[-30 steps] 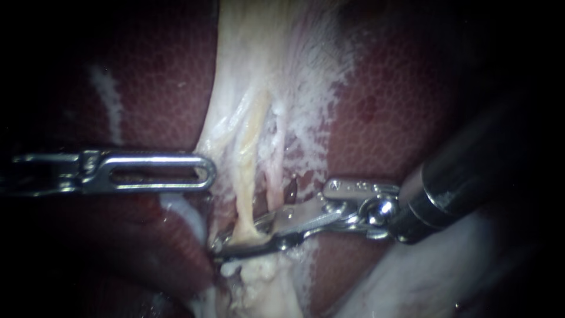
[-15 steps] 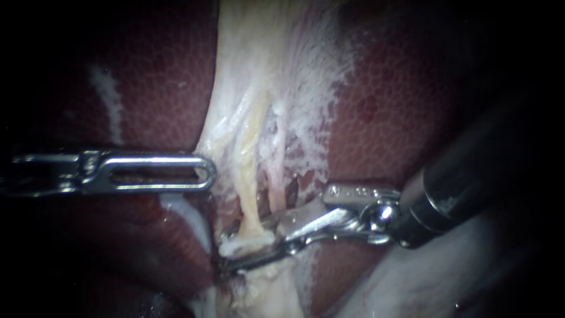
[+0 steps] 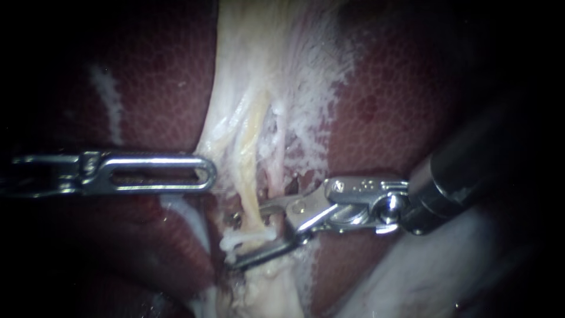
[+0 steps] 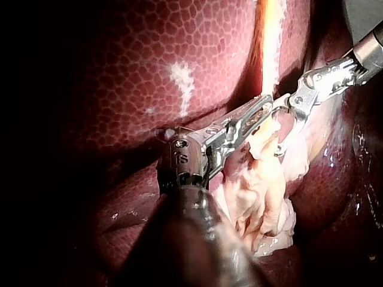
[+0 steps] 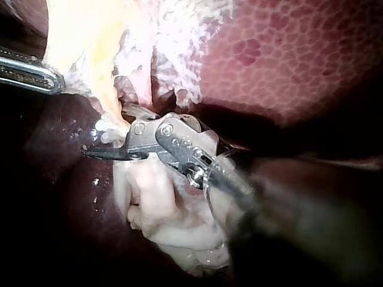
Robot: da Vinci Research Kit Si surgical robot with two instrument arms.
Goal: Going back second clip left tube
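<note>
While we hold the jaws of our right instrument (image 3: 249,233) parted with a clear gap, gripping nothing, the yellowish left tube (image 3: 252,176) ends between their tips, just above the lower jaw. Our left instrument (image 3: 200,171) lies at the pale tissue's edge, over the liver (image 3: 153,88).

Left tube (image 3: 251,171): thin, pale yellow, straight, running near-vertical down out of the white tissue (image 3: 247,70) over the liver (image 3: 376,118). Lower end flattened, crossed by a whitish band (image 3: 247,237). Cannot tell if that band is a clip. Lumpy white tissue below it.
</note>
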